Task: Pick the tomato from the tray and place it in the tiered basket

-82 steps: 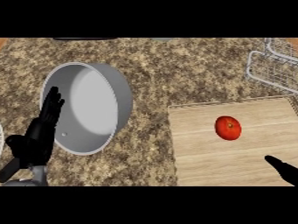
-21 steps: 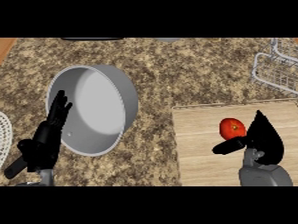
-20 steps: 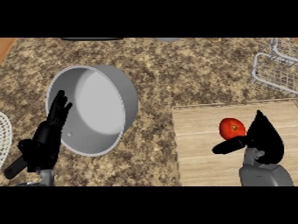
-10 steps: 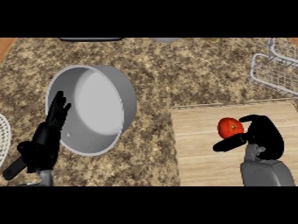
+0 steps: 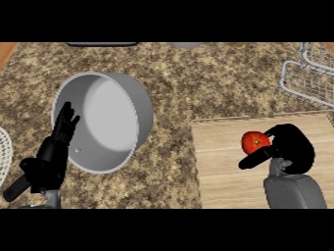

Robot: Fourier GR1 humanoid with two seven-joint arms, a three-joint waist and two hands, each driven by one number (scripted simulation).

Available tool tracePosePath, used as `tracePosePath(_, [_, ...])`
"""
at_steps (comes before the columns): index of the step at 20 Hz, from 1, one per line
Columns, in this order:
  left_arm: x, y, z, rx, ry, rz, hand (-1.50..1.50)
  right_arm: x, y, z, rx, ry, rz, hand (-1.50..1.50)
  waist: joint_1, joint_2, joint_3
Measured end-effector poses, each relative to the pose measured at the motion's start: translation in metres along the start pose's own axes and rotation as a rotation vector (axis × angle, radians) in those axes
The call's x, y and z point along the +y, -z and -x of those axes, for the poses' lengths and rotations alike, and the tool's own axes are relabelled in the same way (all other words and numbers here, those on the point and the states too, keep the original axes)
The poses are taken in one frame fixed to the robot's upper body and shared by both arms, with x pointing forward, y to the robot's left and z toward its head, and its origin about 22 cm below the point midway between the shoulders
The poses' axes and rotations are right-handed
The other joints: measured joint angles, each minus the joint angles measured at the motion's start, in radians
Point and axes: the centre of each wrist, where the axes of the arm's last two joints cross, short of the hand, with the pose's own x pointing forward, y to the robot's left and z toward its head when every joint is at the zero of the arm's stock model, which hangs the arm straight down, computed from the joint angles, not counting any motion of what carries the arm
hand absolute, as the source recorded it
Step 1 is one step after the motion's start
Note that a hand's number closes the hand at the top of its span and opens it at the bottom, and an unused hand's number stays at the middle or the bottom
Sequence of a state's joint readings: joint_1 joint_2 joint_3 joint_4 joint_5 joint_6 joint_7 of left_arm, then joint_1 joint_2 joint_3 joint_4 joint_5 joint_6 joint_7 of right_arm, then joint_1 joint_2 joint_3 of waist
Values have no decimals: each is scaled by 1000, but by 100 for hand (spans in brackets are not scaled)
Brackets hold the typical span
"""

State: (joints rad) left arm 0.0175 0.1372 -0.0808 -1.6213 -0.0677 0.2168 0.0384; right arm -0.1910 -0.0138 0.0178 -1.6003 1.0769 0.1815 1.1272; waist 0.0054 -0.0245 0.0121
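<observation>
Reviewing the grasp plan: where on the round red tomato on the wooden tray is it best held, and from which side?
Across the widest middle of the round red tomato, from its right, as the right hand curls: fingers over its far side, thumb at its near side. It's round, so opposed contact should stop rolling.

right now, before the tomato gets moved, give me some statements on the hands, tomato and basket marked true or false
1. The tomato lies in the tiered basket. False: it is over the wooden tray, apart from the basket.
2. The right hand curls round the tomato. True.
3. The left hand grips the grey bowl. False: it rests open, fingers up, at the lower left.
4. The basket stands beyond the tray, at the upper right. True.
</observation>
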Motion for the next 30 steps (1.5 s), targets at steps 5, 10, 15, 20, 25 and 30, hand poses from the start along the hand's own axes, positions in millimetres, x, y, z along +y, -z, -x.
tracePosePath(5, [4, 0, 1, 19, 2, -18, 0, -13, 12, 14, -96, -32, 30, 150, -13, 1, 7])
tracePosePath(10, [12, -5, 2, 32, 5, -43, 0, -50, 46, 59, -324, -149, -4, 150, -42, 6, 12])
tracePosePath(15, [19, -10, 4, 45, 5, -69, 0, -120, 73, 96, -504, -44, 10, 150, -70, 1, 12])
tracePosePath(20, [21, -12, 4, 53, 4, -71, 0, -200, 84, 125, -634, 162, 97, 150, -77, -1, 10])
tracePosePath(25, [18, -12, 3, 42, 1, -62, 0, -278, 79, 155, -747, 232, 229, 150, -66, 1, 8])
tracePosePath(30, [13, -9, 2, 21, -14, -30, 0, -334, 70, 175, -788, 251, 299, 150, -40, 5, 5])
